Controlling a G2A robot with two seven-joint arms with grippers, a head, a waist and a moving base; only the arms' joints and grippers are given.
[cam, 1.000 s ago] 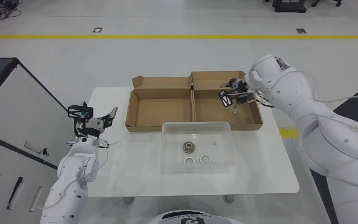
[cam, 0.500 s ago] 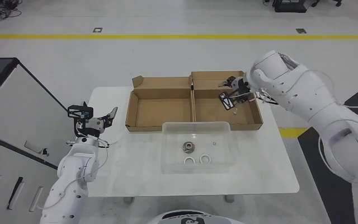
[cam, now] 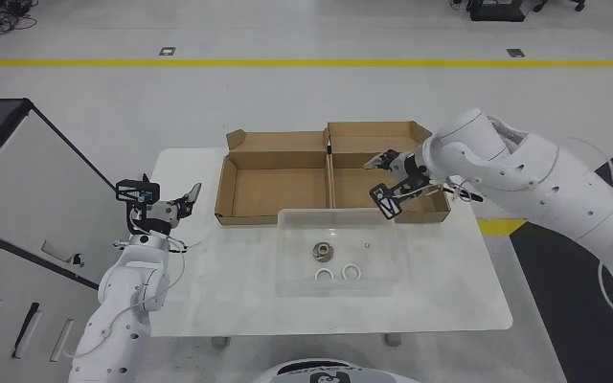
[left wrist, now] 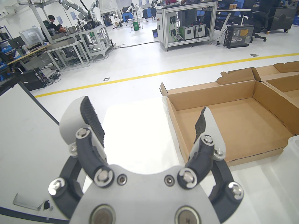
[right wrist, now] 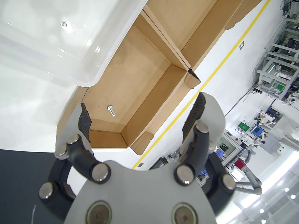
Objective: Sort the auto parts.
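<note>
A clear plastic bin (cam: 335, 214) at the table's middle holds a dark round part (cam: 323, 252), two white rings (cam: 325, 275) and a small bolt (cam: 367, 242). Behind it stand two open cardboard boxes side by side. The left box (cam: 273, 187) is bare. My right gripper (cam: 380, 182) hangs open over the front part of the right box (cam: 350, 182), holding nothing. In the right wrist view a silver bolt (right wrist: 111, 110) lies on that box's floor (right wrist: 130, 71), beyond my open right gripper (right wrist: 142, 102). My left gripper (cam: 188, 199) hovers open at the table's left edge.
The left wrist view looks across white tabletop past the open left gripper (left wrist: 144, 107) to the left box (left wrist: 233, 122) and a corner of the bin (left wrist: 293, 145). A slanted white panel (cam: 57, 191) stands left of the table. White table surface lies in front of the bin.
My right gripper has moved from the back of the right box toward its front wall and the bin, staying open. The left arm has kept still.
</note>
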